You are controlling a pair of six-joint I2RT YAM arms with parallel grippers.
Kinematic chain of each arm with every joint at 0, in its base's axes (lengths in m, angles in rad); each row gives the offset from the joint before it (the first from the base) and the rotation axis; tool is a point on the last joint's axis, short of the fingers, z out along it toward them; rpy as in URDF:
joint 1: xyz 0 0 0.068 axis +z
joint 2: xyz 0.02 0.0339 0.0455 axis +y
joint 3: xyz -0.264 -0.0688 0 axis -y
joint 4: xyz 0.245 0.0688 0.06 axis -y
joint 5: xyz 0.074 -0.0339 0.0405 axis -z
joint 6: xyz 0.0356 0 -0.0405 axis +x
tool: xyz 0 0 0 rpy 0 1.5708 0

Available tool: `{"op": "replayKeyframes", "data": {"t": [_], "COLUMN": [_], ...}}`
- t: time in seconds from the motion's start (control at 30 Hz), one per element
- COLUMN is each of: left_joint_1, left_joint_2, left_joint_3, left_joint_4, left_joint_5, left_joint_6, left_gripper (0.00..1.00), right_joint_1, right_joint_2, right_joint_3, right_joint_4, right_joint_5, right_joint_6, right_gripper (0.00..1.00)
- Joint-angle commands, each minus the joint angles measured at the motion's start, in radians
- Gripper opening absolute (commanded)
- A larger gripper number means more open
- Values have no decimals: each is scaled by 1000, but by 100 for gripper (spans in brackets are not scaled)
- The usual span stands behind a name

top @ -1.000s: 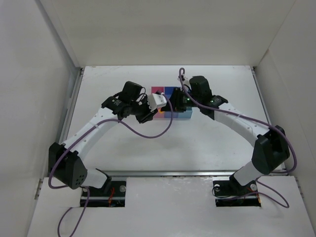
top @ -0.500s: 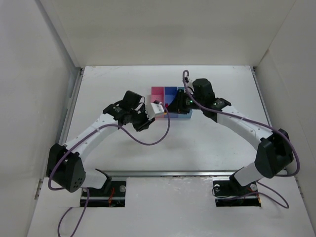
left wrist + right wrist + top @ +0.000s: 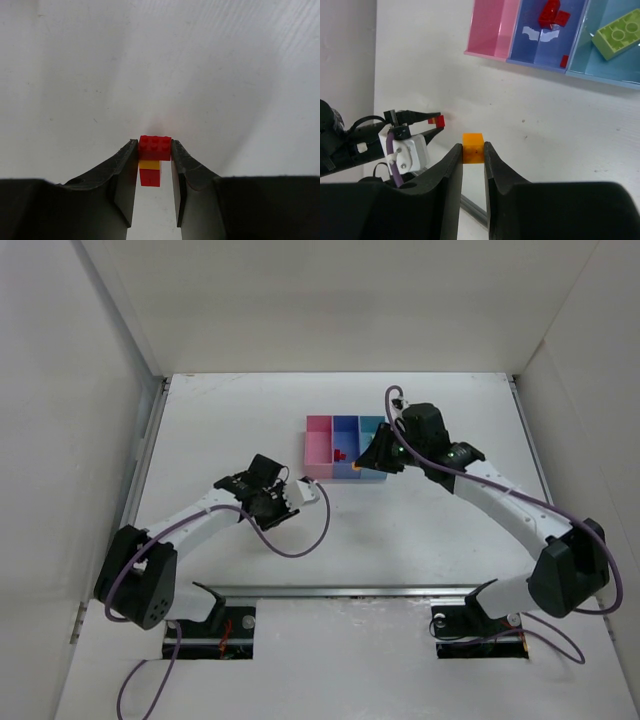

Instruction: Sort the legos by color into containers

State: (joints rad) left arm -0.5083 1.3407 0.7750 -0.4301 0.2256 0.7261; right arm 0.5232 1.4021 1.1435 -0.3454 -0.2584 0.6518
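Right hand pinches a small orange plastic cube at 6 o'clock of the pink-blue-cyan joined plastic bin tray. Carry it over the seemingly vacant pink bin at 11 o'clock and release low. Left hand, at the tray's 8 o'clock, clamps a red-yellow-red brick stack.

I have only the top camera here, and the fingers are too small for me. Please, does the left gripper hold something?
Observer: Yes. In the left wrist view, the left gripper is shut on a red brick. A yellow-orange piece and a smaller red piece are joined to it.
Operator: Thank you. And the right one?
Observer: The right gripper is shut on an orange brick, over the white table, not over a bin.
Operator: The right arm hides the cyan bin from me. Is something in it?
Observer: One yellow-green brick lies in the cyan bin.
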Motion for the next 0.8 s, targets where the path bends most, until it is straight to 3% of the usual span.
{"op": "replayKeyframes", "data": {"t": [0.0, 0.17, 0.23, 0.4, 0.47, 0.57, 0.63, 0.7, 0.77], "left_joint_1": [2, 2, 2, 2, 2, 2, 2, 2, 2], "left_joint_2": [40, 106, 129, 129, 103, 42, 3, -60, -136], "left_joint_3": [-23, -23, -23, -23, -13, 18, 46, 108, 156], "left_joint_4": [85, 106, 117, 117, 106, 76, 54, 19, 7], "left_joint_5": [-68, -104, -95, -86, -77, -39, -16, 6, 6], "left_joint_6": [18, 18, 18, 18, 18, 7, -7, -19, -19], "left_gripper": [20, 29, 39, 51, 58, 84, 85, 100, 100], "right_joint_1": [-8, -8, -8, -8, -8, -8, -8, -8, -8], "right_joint_2": [-40, -49, -58, -68, -77, -77, -77, -77, -77], "right_joint_3": [-2, -2, -2, -2, -2, -2, -2, -2, 18], "right_joint_4": [-12, -12, -12, -12, -12, -12, -3, 6, 16], "right_joint_5": [44, 44, 53, 53, 53, 41, 13, 1, -15], "right_joint_6": [-18, -27, -27, -27, -37, -37, -46, -46, -56], "right_gripper": [0, 0, 0, 0, 0, 0, 0, 0, 0]}}
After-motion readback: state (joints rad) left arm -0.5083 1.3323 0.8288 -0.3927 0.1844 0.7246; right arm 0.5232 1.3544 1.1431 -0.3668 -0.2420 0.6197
